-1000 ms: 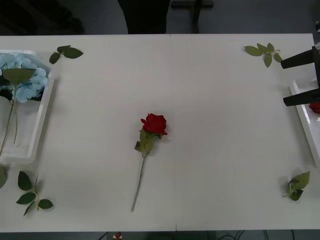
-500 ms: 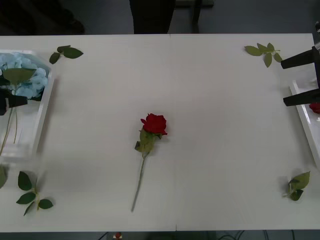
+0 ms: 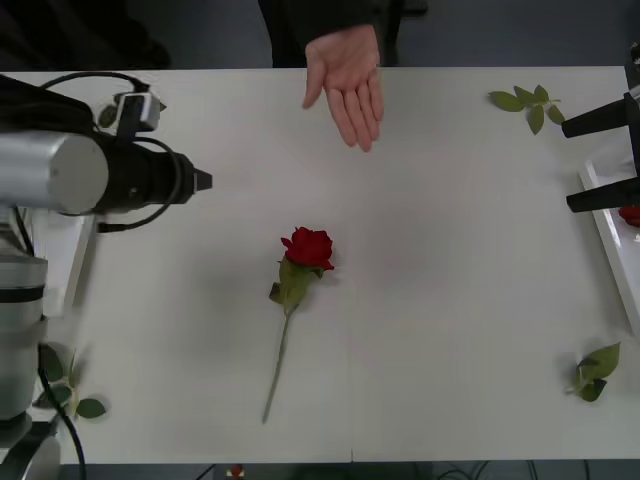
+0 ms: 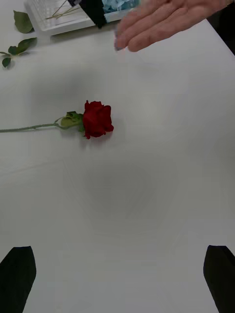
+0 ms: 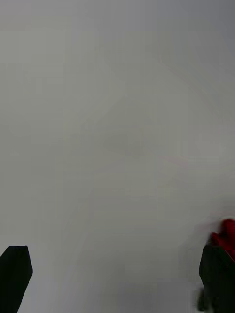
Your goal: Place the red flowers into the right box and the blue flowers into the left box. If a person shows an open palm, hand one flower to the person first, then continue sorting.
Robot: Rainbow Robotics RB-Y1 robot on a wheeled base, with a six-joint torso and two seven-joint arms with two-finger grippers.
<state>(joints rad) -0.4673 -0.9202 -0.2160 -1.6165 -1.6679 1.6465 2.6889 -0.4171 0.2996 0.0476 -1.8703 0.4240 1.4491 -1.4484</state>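
Observation:
One red flower [image 3: 308,247] lies mid-table, its stem running toward the near edge; the same bloom [image 4: 98,119] appears in the right wrist view and at the edge of the left wrist view [image 5: 225,235]. A person's hand [image 3: 346,84] reaches over the far edge, palm open. My left gripper [image 5: 117,279] is open above bare table, just left of the rose. My right gripper [image 3: 568,168] hangs open over the right box [image 3: 610,245], which holds a red bloom [image 3: 630,213]. The left box [image 4: 58,17] holds blue flowers [image 4: 116,4]; in the front view my left arm [image 3: 90,175] covers most of it.
Loose leaf sprigs lie at the far right [image 3: 528,103], the near right [image 3: 597,370] and the near left [image 3: 70,400]. The white table [image 3: 450,300] is bare between the rose and the right box.
My left arm has swung in from the left, over the left box toward mid-table. A person's open palm has appeared over the far edge. Rose and right arm stay put.

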